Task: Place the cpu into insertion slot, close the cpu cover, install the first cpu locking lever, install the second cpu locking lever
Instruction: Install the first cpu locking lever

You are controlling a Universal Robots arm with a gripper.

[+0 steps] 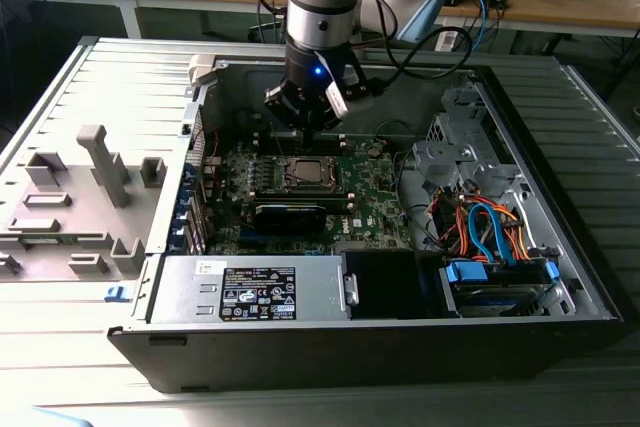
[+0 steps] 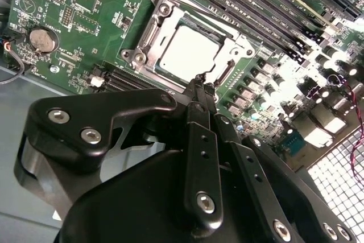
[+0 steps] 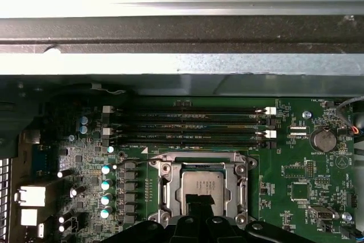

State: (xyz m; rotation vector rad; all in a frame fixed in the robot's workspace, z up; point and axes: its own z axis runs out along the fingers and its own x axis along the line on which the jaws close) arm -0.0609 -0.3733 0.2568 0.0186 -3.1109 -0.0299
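End effector: black end effector (image 2: 200, 86) with its 2 fingers pressed together, nothing between them, tips poised just over the near edge of the socket; also seen from the exterior view (image 1: 305, 117) hanging inside the open computer case (image 1: 560, 247).
Cpu: the cpu (image 2: 187, 49) lies flat in the insertion slot (image 2: 149, 37), silvery face up; in the first wrist view it sits low in the frame (image 3: 203, 189).
Cpu cover: silver cpu cover (image 2: 233, 42) lies down around the chip, its window showing the metal face.
Motherboard: green motherboard (image 1: 380, 197) carries the socket, with 4 long memory slots (image 3: 187, 123) beside it and a coin cell battery (image 3: 324, 139) near one corner.
Case contents: power supply (image 1: 250, 287) along the front; orange and blue cables (image 1: 485, 227) at the exterior view's right.
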